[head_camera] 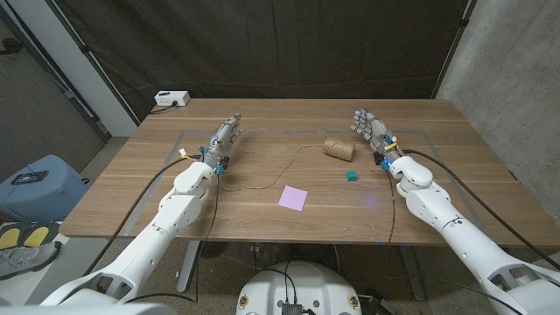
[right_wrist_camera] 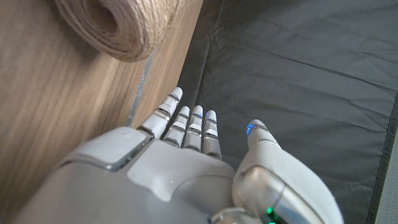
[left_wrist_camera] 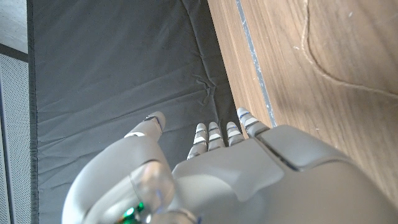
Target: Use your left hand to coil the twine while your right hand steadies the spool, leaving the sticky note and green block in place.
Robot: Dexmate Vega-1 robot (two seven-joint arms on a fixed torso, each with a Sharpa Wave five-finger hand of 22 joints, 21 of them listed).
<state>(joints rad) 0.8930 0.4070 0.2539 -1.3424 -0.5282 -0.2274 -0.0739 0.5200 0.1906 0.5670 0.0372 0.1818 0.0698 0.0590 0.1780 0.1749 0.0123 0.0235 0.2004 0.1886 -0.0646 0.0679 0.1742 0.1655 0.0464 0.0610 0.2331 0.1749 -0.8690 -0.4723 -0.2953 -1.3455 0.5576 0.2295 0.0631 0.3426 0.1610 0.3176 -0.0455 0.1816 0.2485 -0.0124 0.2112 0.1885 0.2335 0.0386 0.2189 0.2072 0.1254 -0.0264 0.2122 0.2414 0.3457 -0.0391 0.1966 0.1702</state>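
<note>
- In the head view the spool of twine [head_camera: 339,150] is lying on its side right of the frame's centre, its long axis running roughly left to right across the picture.
- My right hand [head_camera: 374,131] is standing just to the right of the spool and a little above it in the frame, near it but not touching; this is the hand nearer the spool.
- In the right wrist view the spool's open core [right_wrist_camera: 107,23] is showing in the upper left of the frame, apart from my fingertips [right_wrist_camera: 176,94].
- The loose twine [head_camera: 278,171] is trailing from the spool leftward across the middle of the frame, curving down toward my left hand [head_camera: 224,140].
- My left hand is sitting left of centre, with the twine's far end lying just below it in the frame; whether they touch I cannot tell.
- In the left wrist view the twine [left_wrist_camera: 336,74] is curving across the upper right, clear of my fingers [left_wrist_camera: 214,134].
- Both hands are released, fingers extended and together, grasping nothing.
- The pink sticky note [head_camera: 293,198] is lying below centre, and the green block [head_camera: 351,176] is just below the spool.
</note>
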